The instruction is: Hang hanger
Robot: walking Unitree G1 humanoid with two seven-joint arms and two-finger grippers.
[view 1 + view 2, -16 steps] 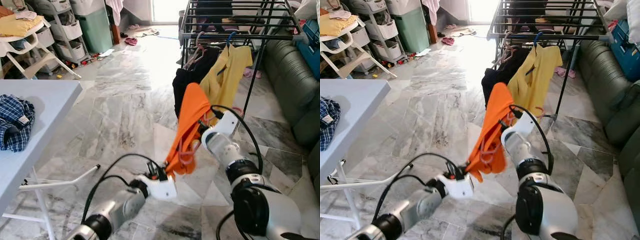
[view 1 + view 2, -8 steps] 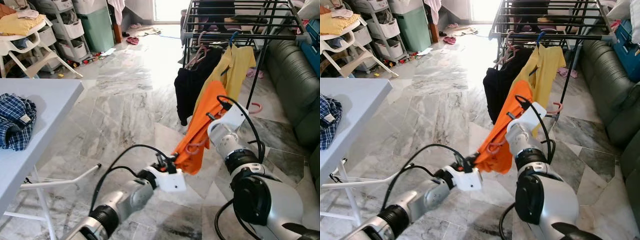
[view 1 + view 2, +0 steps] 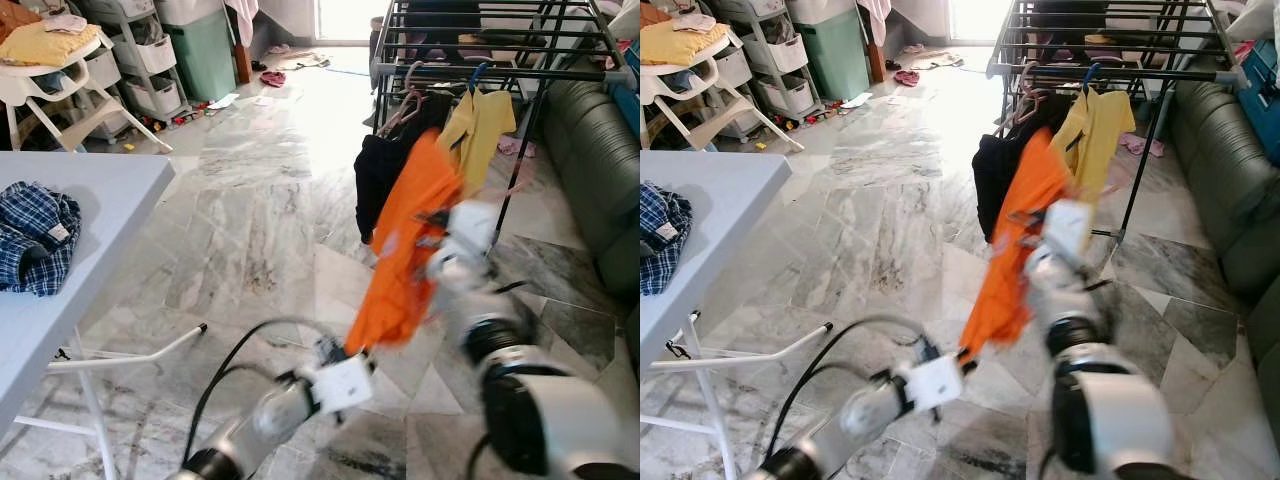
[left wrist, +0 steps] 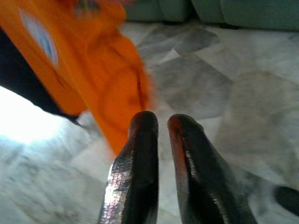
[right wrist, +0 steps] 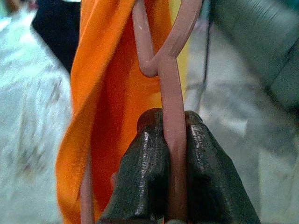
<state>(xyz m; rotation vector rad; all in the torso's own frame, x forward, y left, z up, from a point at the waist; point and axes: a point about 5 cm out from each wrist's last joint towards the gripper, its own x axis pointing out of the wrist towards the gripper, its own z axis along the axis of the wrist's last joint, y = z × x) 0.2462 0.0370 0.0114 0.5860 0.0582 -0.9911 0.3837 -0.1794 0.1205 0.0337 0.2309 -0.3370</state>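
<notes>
Pink plastic hanger (image 5: 172,135) carrying orange shirt (image 3: 408,245), pinched between right gripper (image 5: 169,140) fingers. Left gripper (image 4: 161,140) just under shirt hem, fingers slightly apart with nothing between them. Beyond right gripper: black metal drying rack (image 3: 480,60) with yellow shirt (image 3: 482,125), black garment (image 3: 380,170). Green sofa (image 3: 590,150) alongside.

The orange shirt (image 3: 408,240) on its pink hanger (image 5: 172,93) has been raised higher (nearer the drying rack (image 3: 480,60)) by the right gripper (image 5: 169,135)
</notes>
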